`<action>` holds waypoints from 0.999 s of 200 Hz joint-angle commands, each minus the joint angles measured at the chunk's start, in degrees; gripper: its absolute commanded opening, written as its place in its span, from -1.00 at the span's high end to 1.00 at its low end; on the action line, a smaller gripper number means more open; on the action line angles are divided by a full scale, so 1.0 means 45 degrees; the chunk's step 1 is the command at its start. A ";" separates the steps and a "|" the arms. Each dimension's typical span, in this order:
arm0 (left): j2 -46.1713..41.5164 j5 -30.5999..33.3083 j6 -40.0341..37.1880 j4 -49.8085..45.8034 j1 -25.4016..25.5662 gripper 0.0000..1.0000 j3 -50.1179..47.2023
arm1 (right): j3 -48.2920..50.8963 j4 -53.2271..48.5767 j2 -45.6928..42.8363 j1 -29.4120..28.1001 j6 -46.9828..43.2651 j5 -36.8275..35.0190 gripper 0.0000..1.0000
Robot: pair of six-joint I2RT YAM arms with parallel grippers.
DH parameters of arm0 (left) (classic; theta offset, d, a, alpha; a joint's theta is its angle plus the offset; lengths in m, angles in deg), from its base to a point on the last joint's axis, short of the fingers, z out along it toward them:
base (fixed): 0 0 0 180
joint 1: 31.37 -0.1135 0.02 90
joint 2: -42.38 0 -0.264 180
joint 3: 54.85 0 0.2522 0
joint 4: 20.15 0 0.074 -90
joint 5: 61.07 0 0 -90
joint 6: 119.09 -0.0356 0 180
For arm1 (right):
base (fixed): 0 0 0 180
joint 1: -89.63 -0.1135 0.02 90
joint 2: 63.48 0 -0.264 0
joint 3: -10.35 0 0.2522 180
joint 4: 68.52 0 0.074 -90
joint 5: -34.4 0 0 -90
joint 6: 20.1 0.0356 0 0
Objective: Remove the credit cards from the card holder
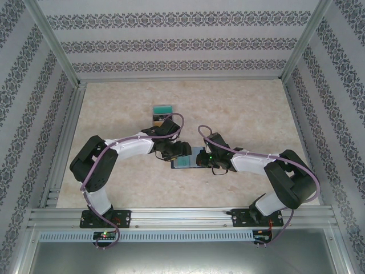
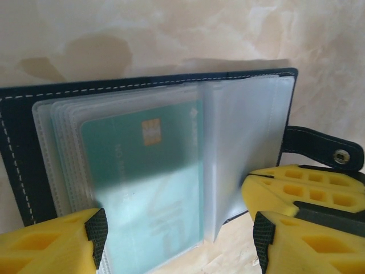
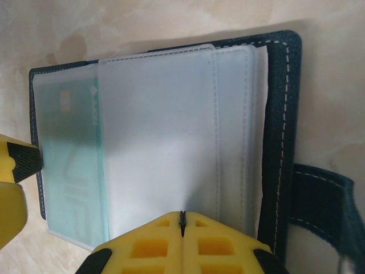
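Ideally the released left gripper (image 2: 177, 237) nips the teal plastic credit card (image 2: 142, 171), the clenched right gripper (image 3: 182, 220) bracing the navy folding card holder (image 3: 282, 114).

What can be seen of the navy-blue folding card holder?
The navy leather-look card holder lies open flat on the beige table, white stitching along its edges, snap tab splayed aside. Frosted plastic sleeves fan out; one holds a teal chip card. The shut right gripper presses its sleeves; the open left gripper straddles its near edge.
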 commanded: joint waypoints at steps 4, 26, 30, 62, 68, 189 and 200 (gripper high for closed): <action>0.0036 0.0389 -0.0211 -0.0633 0.0143 -0.41 0.0289 | 0.0138 -0.0255 0.0114 -0.0163 0.0010 -0.0331 0.92; -0.0232 0.0646 -0.0221 -0.0684 0.0133 -0.40 0.0191 | 0.0120 -0.0278 0.0114 -0.0152 0.0019 -0.0323 0.92; -0.0257 0.0661 -0.0238 -0.0682 0.0143 -0.40 0.0170 | 0.0104 -0.0297 0.0095 -0.0152 0.0012 -0.0330 0.92; 0.0135 0.0412 -0.0303 -0.0728 0.0145 -0.40 0.0273 | -0.0292 -0.1043 -0.0440 -0.0196 -0.0217 -0.0591 0.80; 0.0168 0.0394 -0.0313 -0.0704 0.0145 -0.40 0.0252 | -0.0428 -0.1363 -0.0654 -0.0200 -0.0304 -0.0751 0.72; 0.0112 0.0352 -0.0337 -0.0623 0.0185 -0.41 0.0190 | -0.1357 -0.3356 -0.0147 -0.0078 -0.1341 -0.1962 0.41; 0.0054 0.0327 -0.0321 -0.0623 0.0184 -0.40 0.0192 | -0.1317 -0.3318 0.0007 -0.0068 -0.1340 -0.1983 0.43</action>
